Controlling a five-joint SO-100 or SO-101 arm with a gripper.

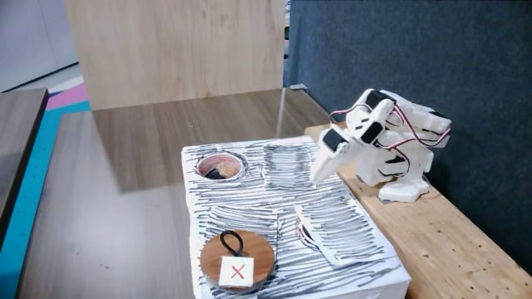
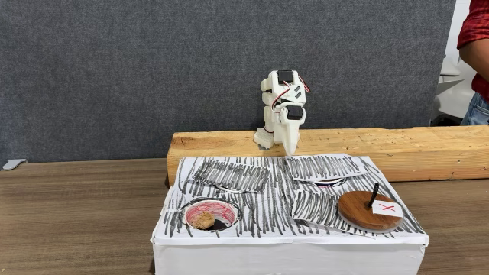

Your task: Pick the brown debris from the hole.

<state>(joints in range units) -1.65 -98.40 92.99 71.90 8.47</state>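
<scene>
A round hole with a pinkish-red rim (image 1: 240, 163) (image 2: 231, 208) opens in the top of a box wrapped in white striped paper. A tan lump of brown debris (image 1: 214, 173) (image 2: 202, 220) lies inside it on the dark bottom. My white arm stands folded on a wooden beam behind the box. My gripper (image 1: 317, 176) (image 2: 291, 150) points down at the box's rear edge, well away from the hole. Its fingers look closed together with nothing held.
A round wooden disc (image 1: 249, 252) (image 2: 359, 212) with a black loop and a red X label lies at the other end of the box. Torn paper flaps (image 1: 309, 234) (image 2: 325, 182) lift near the middle. The wooden beam (image 2: 412, 145) runs behind. A person (image 2: 475, 53) stands at the right edge.
</scene>
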